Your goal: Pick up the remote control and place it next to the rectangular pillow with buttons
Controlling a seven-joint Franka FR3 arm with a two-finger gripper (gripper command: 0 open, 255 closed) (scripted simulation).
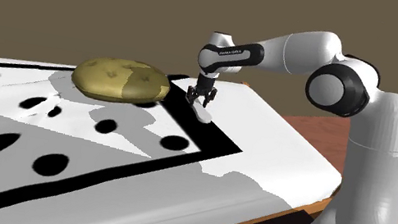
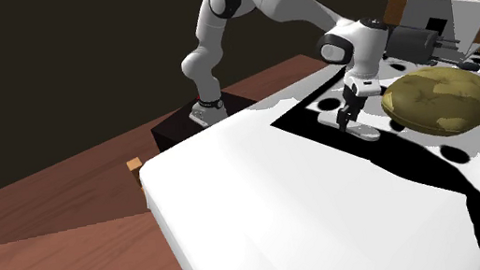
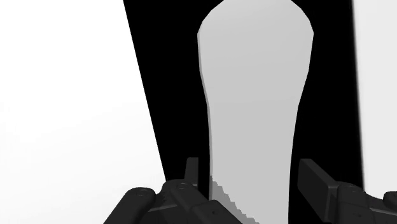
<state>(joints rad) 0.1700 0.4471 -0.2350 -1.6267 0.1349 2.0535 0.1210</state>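
1. Where a black stripe crosses the white bed cover, one light grey remote control lies on the bed, just right of centre in the shoulder view.
2. One black gripper hangs directly over it. Its fingers are spread wide, one on either side of the remote's narrow middle.
3. One olive-yellow pillow, plump and dimpled by buttons, sits near the remote at centre-left of the shoulder view, with a strip of cover between them.
4. The bed bears the remote, the pillow and one dark cylinder-shaped thing at the upper right of the second exterior view. Several black spots mark the cover.
5. One white arm rises from one black stand on a reddish-brown floor.
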